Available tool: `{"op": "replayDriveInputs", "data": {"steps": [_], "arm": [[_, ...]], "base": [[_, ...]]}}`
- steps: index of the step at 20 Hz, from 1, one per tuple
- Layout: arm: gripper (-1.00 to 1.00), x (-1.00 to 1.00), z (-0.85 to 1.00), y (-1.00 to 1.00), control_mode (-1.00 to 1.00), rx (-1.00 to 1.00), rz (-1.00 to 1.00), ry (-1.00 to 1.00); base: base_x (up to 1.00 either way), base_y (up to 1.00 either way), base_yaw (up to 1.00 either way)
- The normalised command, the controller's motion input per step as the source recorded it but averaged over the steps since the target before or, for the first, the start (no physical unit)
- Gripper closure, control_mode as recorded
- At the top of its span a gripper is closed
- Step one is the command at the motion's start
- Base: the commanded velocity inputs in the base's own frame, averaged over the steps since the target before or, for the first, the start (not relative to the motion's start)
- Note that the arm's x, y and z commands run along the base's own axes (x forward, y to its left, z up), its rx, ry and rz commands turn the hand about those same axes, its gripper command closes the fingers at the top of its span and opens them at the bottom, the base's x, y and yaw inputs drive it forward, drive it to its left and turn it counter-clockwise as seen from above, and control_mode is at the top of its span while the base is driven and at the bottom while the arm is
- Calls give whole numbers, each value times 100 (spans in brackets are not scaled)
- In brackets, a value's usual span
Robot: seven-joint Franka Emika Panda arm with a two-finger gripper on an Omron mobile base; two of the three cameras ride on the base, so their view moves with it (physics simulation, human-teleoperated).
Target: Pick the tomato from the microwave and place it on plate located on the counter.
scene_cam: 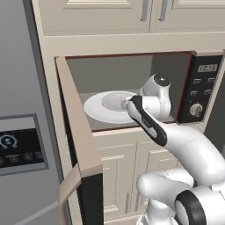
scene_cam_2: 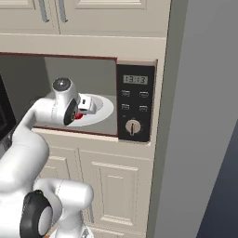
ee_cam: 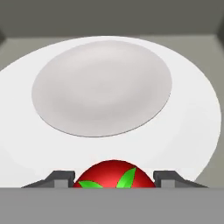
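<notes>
A: Where is the gripper (ee_cam: 114, 180), and what is clamped in it?

B: It is reached into the microwave (scene_cam: 132, 90), and its two dark fingers (ee_cam: 61, 177) are drawn in against the sides of the tomato (ee_cam: 114, 174). In the hand view the tomato is seen directly between the tips, red with green leaves on top. In the right base view a red patch is glimpsed just under the hand.

A: And what lies beyond the tips?

B: The large white turntable (ee_cam: 192, 109) with a grey plate lying on it is spread out ahead of and beneath the gripper. Whether the tomato is resting on the turntable or is lifted clear of it cannot be told.

A: How is this step best done?

B: The grip should be kept steady. The tomato is judged round and likely to slip, so it should be raised straight off the turntable before anything else, then drawn back out through the opening. The door (scene_cam: 81, 145) is swung open to the arm's left side, and the control panel (scene_cam_2: 135, 102) is close on its right, so a straight withdrawal between them is advised. The upper wall of the cavity should be cleared too.

A: Counts?

B: One tomato, one gripper, one turntable, one plate, one microwave, one door and one panel are counted. On that panel one knob (scene_cam_2: 133, 126) is seen.
</notes>
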Motion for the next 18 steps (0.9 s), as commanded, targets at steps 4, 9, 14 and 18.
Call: {"op": "replayDriveInputs", "data": {"steps": [4,9,14,18], "arm": [[100,-56,26,-8,-100,0,0,8],[100,-65,24,-8,-100,0,0,8],[100,-82,31,-12,-100,0,0,7],[100,-72,30,-13,-100,0,-1,6]], "base": [[0,0,0],[0,0,0],[0,0,0],[0,0,0]]}}
